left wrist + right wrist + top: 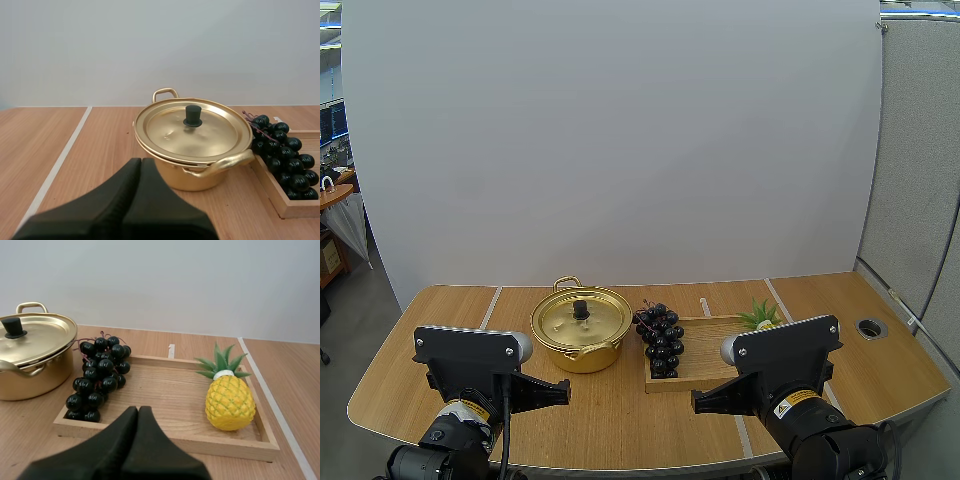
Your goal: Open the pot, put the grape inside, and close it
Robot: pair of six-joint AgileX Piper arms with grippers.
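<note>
Wooden table with a lidded gold pot just beside a wooden tray.

1 pot w/ 1 lid. 1 bunch of grapes, 1 pineapple, 1 wooden tray, 1 table. berries in the bunch: can't count.
</note>
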